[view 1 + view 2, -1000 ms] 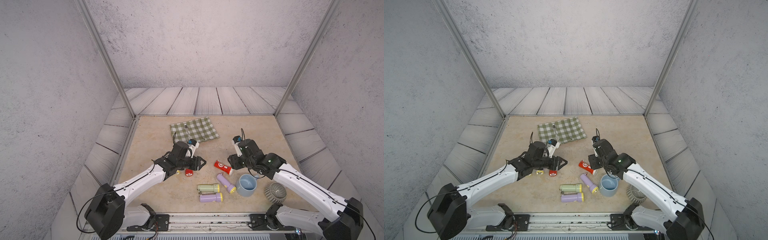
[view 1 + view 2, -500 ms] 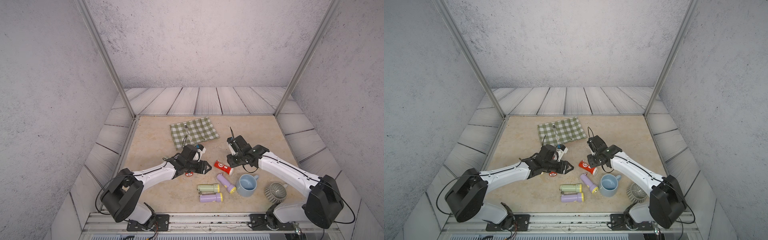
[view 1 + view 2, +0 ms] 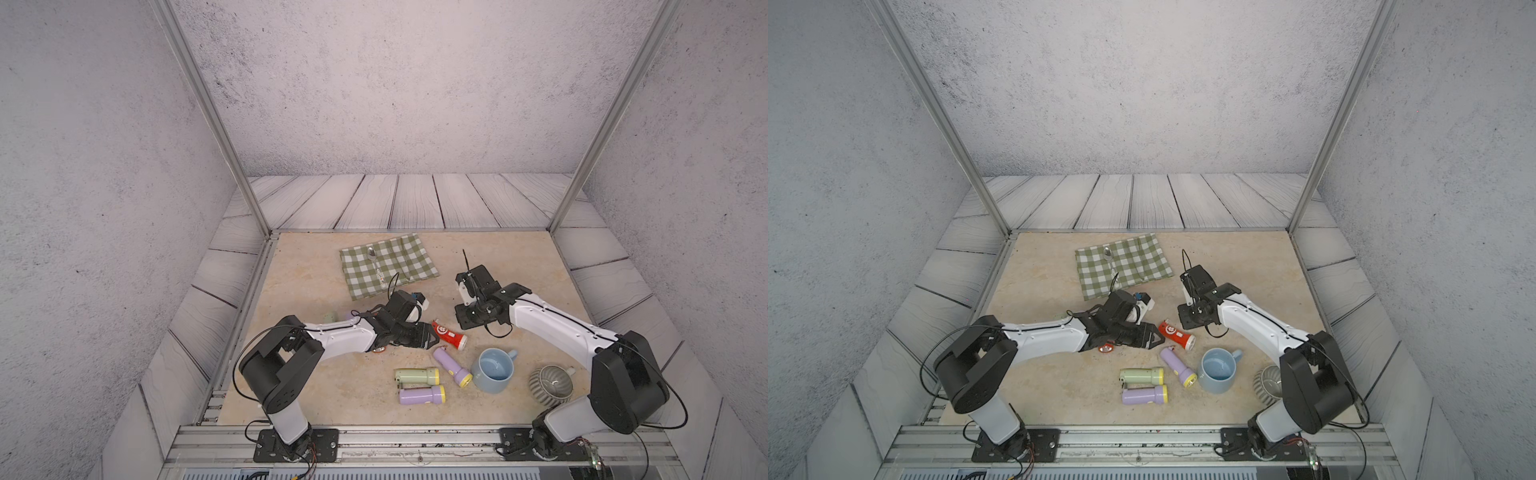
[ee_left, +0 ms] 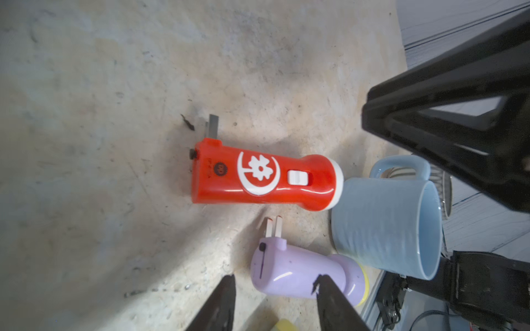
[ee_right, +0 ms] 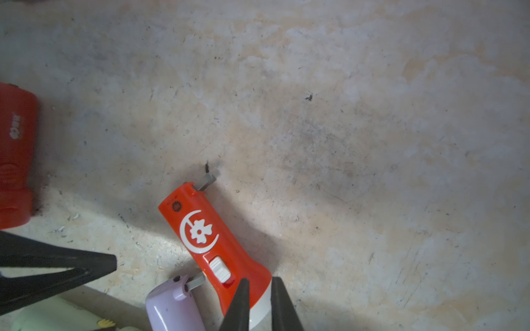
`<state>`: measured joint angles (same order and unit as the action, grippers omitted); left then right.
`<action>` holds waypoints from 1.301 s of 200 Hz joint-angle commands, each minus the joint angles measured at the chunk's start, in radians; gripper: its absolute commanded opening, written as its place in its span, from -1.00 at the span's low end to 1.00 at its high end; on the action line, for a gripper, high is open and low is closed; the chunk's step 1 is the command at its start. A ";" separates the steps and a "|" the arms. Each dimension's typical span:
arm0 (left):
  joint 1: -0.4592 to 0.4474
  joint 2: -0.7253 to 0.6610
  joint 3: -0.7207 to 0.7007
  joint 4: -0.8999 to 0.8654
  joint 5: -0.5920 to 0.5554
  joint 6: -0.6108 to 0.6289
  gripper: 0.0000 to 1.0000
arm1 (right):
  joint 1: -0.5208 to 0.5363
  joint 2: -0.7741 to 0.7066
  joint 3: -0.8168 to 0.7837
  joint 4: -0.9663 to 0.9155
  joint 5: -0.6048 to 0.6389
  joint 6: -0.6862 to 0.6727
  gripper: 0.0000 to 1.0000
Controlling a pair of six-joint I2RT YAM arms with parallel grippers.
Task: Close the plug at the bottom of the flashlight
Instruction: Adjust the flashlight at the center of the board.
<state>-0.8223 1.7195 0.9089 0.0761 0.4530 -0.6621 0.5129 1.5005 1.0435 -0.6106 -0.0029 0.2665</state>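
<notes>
Flashlight [image 3: 449, 335] in red plastic lies flat near the middle of the counter [image 3: 316, 291] in both top views. Its white head points toward the front edge and the blue mug [image 3: 492, 372], its plug end toward the back. The left gripper [image 3: 432, 338] sits low just beside that plug end. The right gripper [image 3: 468, 325] hangs just beside the body, on the side of the right edge.

From the left wrist, the plug [image 4: 213, 126] stands out at a corner of the base, its flat metal prongs swung clear of the body. This gripper's fingers [image 4: 220, 301] stand moderately apart with nothing between them. A lilac flashlight [image 4: 298, 272] lies beyond.

From the right wrist, the right gripper's jaws are drawn to a narrow slit above the white head. Whether they touch it I cannot tell.

It looks light, stiff and glossy, so likely to skid or spin if pushed at one end. It is probably best pinned across the waist near the switch [image 5: 219, 268] while a fingertip of the other gripper folds the prongs in.
</notes>
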 commanded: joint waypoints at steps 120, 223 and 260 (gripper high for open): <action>-0.003 0.255 0.237 -0.035 0.016 -0.022 -0.01 | -0.119 0.154 0.029 0.031 -0.156 -0.006 -0.75; 0.022 0.510 0.572 -0.093 0.125 -0.004 -0.01 | -0.151 0.193 0.038 -0.018 -0.065 -0.022 -0.76; 0.028 0.576 0.677 -0.113 0.147 -0.014 -0.01 | -0.201 0.219 0.034 -0.011 -0.096 -0.014 -0.76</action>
<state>-0.8021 2.2543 1.5269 -0.0002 0.5797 -0.6792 0.3405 1.6878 1.0611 -0.6018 -0.0952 0.2527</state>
